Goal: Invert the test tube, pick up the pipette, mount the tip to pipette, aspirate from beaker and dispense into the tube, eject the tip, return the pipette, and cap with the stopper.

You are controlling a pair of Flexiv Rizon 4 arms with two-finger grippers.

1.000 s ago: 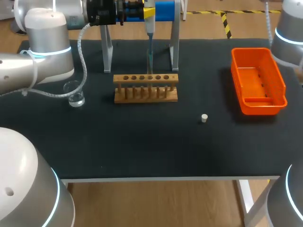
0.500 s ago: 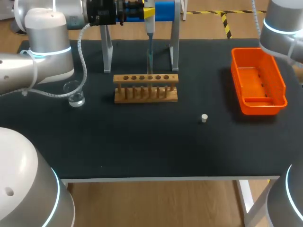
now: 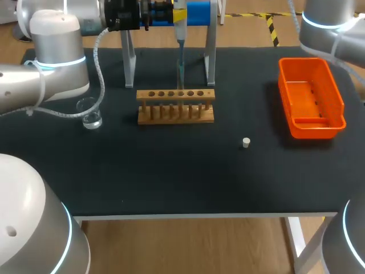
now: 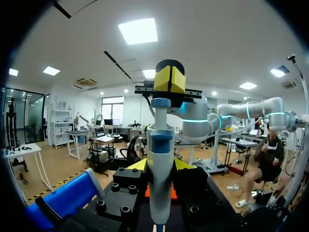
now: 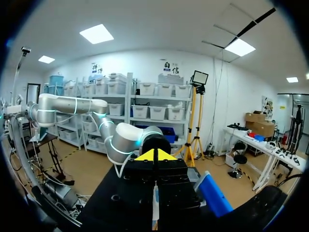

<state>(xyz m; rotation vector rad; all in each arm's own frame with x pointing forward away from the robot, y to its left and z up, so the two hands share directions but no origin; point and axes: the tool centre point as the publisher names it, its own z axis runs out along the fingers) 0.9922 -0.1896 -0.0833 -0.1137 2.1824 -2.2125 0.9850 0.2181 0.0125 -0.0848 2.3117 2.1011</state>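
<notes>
Pipette (image 3: 180,31) one, beaker (image 3: 89,113) one, stopper (image 3: 246,142) one

The right gripper (image 5: 154,155) has its two yellow tips pressed together into one point, with only a thin dark seam between them. Its black body spreads out beneath the tips, toward six o'clock. A narrow pale strip (image 5: 155,205) shows in the slit down the middle of that body; what it is cannot be told. Beyond the gripper, the grey left arm (image 5: 123,140) stretches from about ten o'clock, a lit cyan ring on its joint. Its last link ends right behind the yellow tips. At four o'clock of the tips, just beside the black body, a blue bar (image 5: 212,193) lies slanted.
</notes>
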